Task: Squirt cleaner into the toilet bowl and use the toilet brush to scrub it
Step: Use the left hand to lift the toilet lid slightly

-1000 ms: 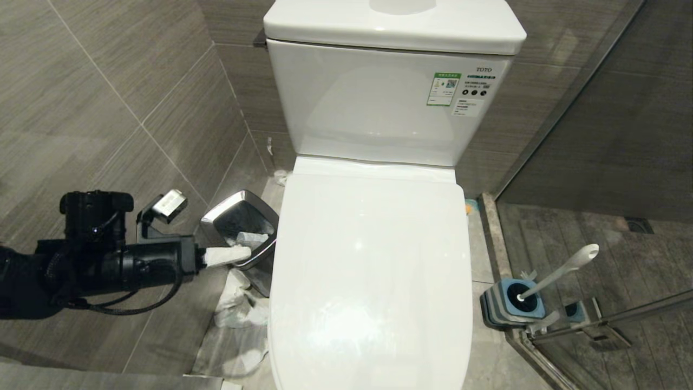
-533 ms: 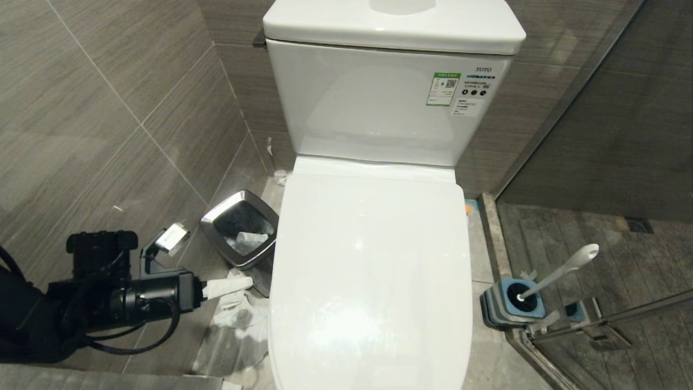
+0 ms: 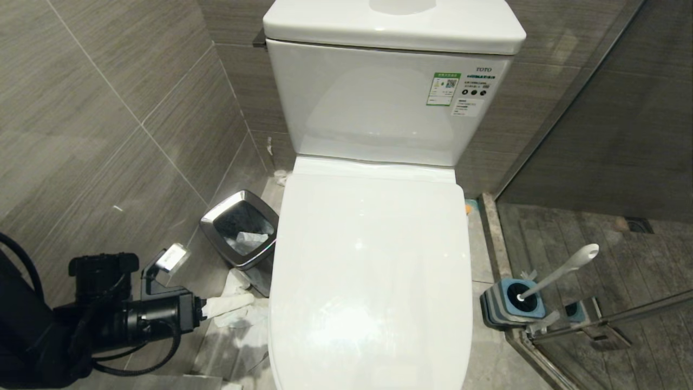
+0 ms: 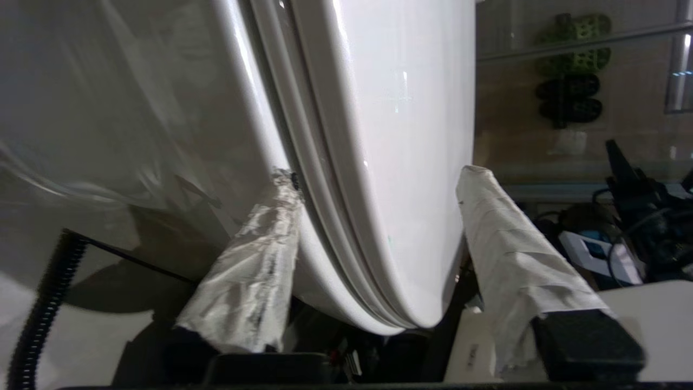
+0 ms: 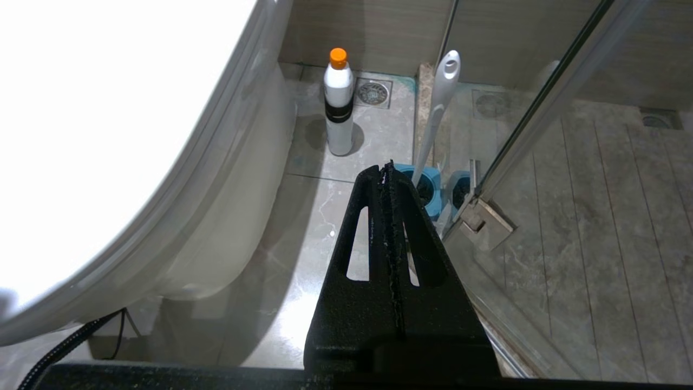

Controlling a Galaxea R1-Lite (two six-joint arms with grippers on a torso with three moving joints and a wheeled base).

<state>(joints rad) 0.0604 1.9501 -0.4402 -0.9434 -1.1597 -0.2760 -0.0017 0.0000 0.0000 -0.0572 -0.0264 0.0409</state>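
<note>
The white toilet bowl (image 3: 373, 271) fills the middle of the head view with its lid down, so the basin is hidden; the cleaner stands on the floor to the right. My left gripper (image 3: 230, 304) sits low at the toilet's left side. Its white-wrapped fingers (image 4: 260, 254) are open, one above and one below the lid and seat edge (image 4: 346, 216), gripping nothing. The toilet brush (image 3: 563, 271) stands in its blue holder (image 3: 514, 303) on the floor to the right, its white handle (image 5: 441, 103) leaning. My right gripper (image 5: 387, 170) hangs shut and empty near that holder.
A chrome-rimmed bin (image 3: 241, 227) with crumpled paper stands left of the toilet, and more paper (image 3: 238, 314) lies on the floor under my left gripper. The cleaner, a white bottle with an orange cap (image 5: 339, 103), stands by the toilet's base. A glass shower door (image 5: 541, 108) closes off the right.
My left arm has sunk from bin height to the lid's edge. Its fingers, shut before, now stand open around that edge. The right arm has not moved.
</note>
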